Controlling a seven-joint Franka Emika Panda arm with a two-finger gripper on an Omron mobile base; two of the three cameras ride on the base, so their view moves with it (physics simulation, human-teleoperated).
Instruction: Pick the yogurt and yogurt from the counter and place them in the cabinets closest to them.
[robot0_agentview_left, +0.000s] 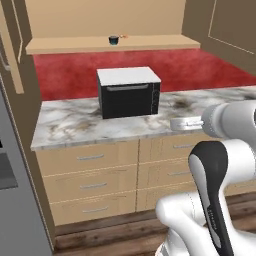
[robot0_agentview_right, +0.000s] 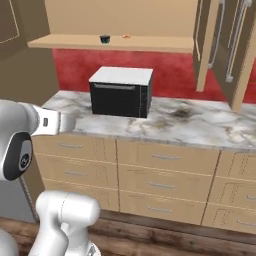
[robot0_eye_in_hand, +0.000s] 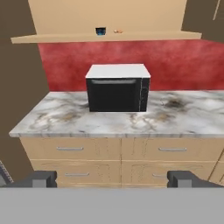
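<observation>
Legible text, labels, brands, numbers, signs: none. Microwave (robot0_agentview_left: 129, 92): black front with white top, centre of frame on the counter (robot0_agentview_left: 75, 125); control strip at the right of its door is too small and blurred to read. Yogurt (robot0_agentview_left: 114, 40): cup on the cabinets' shelf board (robot0_agentview_left: 60, 46), upper centre of frame; any label too small to make out. Drawer fronts (robot0_agentview_left: 90, 172), lower half of frame: plain, unmarked.
</observation>
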